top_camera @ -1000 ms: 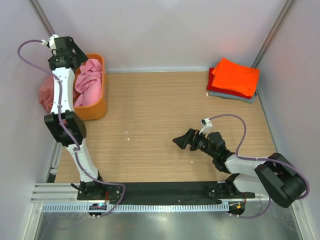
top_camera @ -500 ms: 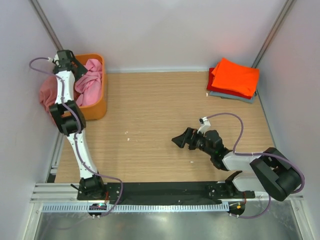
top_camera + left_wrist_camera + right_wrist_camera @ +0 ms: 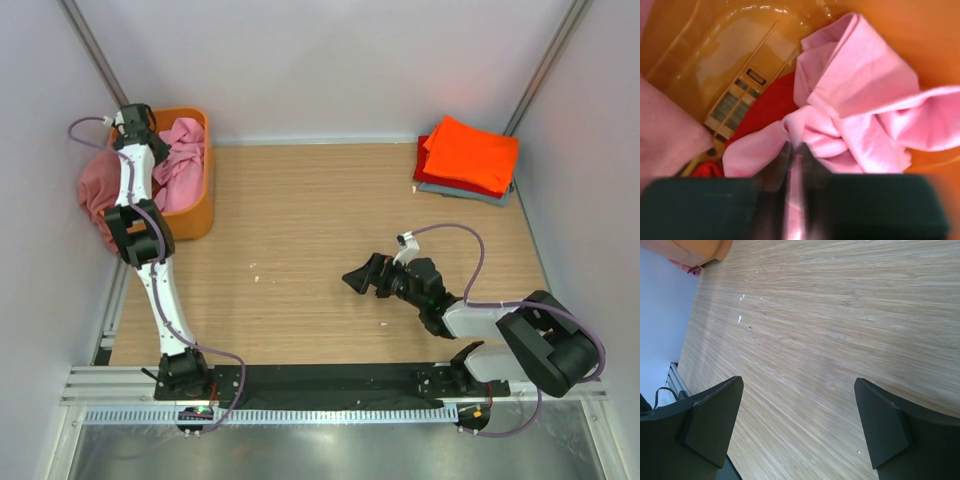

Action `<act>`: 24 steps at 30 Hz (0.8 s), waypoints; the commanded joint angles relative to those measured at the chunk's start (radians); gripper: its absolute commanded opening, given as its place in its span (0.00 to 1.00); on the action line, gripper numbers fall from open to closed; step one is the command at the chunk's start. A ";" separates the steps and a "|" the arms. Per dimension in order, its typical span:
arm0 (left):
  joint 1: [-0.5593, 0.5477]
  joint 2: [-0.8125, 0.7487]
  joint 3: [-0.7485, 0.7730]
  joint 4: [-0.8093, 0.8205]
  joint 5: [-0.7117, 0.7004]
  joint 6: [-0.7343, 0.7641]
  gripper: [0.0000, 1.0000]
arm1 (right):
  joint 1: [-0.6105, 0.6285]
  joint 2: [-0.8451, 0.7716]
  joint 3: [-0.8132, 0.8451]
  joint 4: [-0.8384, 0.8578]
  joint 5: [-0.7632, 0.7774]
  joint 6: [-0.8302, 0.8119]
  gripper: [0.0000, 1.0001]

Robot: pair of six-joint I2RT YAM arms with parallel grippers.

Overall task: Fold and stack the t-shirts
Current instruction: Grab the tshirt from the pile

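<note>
My left gripper reaches down into the orange tub. In the left wrist view its jaws are shut on a fold of the light pink t-shirt, which lies crumpled in the tub. A red t-shirt shows beneath it. A dusty rose t-shirt hangs over the tub's left side. At the back right lies a folded stack: an orange t-shirt on top, a red one under it, a grey-blue one at the bottom. My right gripper hovers low over the table, open and holding nothing.
The wooden table is walled by pale panels on the left, back and right. A black rail with both arm bases runs along the near edge. Small white specks dot the wood.
My left gripper has dropped deeper into the tub and closed on the light pink fabric. The right gripper has barely moved, still open.
</note>
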 commanded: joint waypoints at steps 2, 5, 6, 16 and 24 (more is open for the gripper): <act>0.000 -0.035 0.050 0.048 -0.007 0.014 0.00 | 0.004 0.018 0.041 0.029 0.023 -0.022 1.00; -0.015 -0.096 0.047 0.045 -0.011 -0.008 0.00 | 0.004 0.022 0.041 0.035 0.028 -0.022 1.00; -0.022 -0.136 0.052 0.044 -0.020 -0.011 0.00 | 0.004 0.024 0.041 0.038 0.026 -0.022 1.00; -0.185 -0.410 0.184 0.143 -0.022 -0.013 0.00 | 0.004 0.015 0.027 0.054 0.026 -0.019 1.00; -0.409 -0.803 0.090 0.420 0.212 -0.009 0.00 | 0.004 -0.005 0.006 0.074 0.032 -0.013 1.00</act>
